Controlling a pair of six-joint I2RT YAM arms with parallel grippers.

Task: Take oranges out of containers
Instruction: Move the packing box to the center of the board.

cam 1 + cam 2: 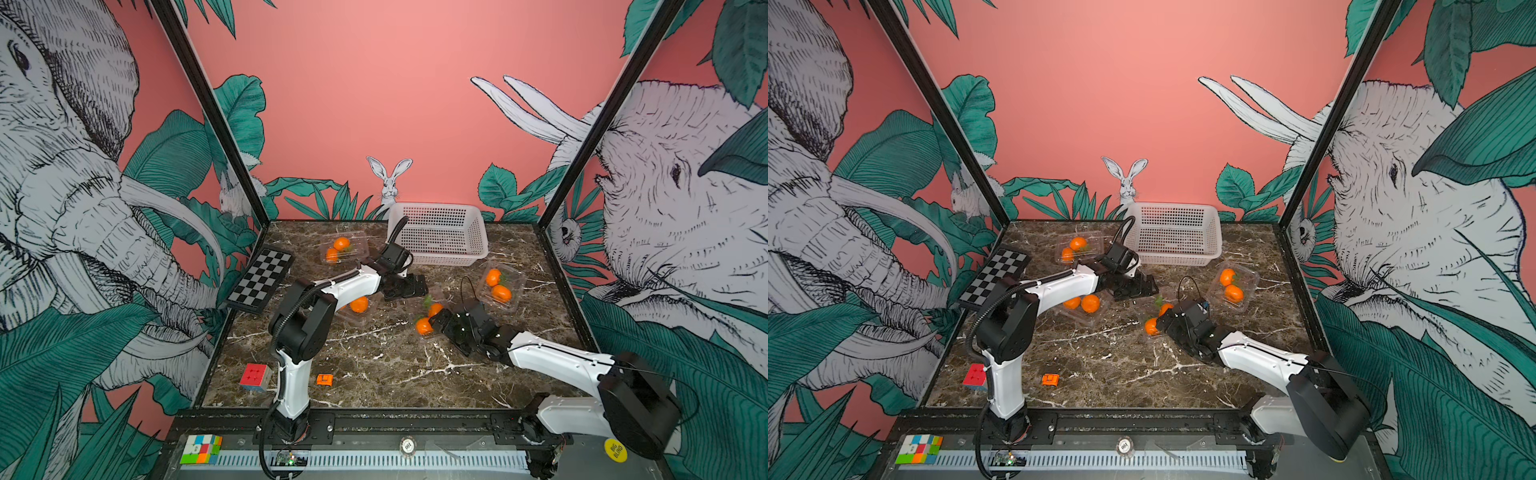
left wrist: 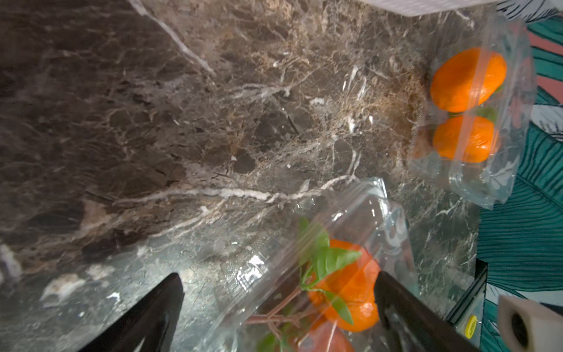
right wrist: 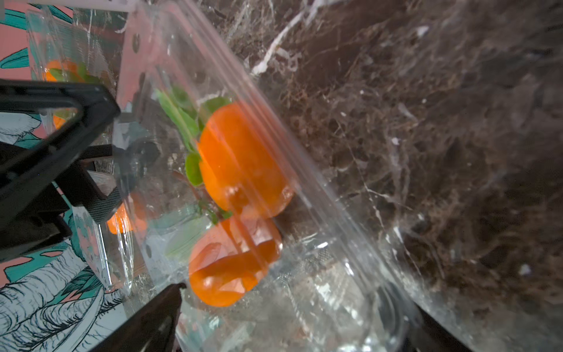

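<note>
**1. Edges and open room**

The marble tabletop (image 1: 386, 361) is closed in by patterned walls at left, back and right, and by a black rail (image 1: 415, 419) at the front. A chessboard (image 1: 259, 284) lies tilted against the left wall. A red-faced puzzle cube (image 1: 254, 377) sits near the front left corner. A small orange block (image 1: 324, 379) lies just right of the left arm's base. From that block across to the right arm, the front strip is bare marble. A white perforated basket (image 1: 438, 232) stands against the back wall, right of centre. The right container (image 1: 500, 286) lies near the right edge.

**2. Grippers**

- The left gripper (image 1: 415, 286) is at the far end of the centre container (image 1: 428, 316), with its jaws spread wide and nothing clamped. In the left wrist view, part of that container lies between its fingers (image 2: 152, 314).
- The right gripper (image 1: 442, 328) is at the near end of the same container. Its jaws are spread wide around the plastic, and contact cannot be told.

**3. Counts**

- Containers: four. These are the back-left container (image 1: 344, 247), the container under the left arm (image 1: 1084, 309), the centre container and the right container.
- Oranges (image 1: 341, 243): eight, two inside each container.
- Basket, chessboard and block: one of each.
- Cubes: two. The second is a multicoloured cube (image 1: 200, 449) outside the front rail.
</note>
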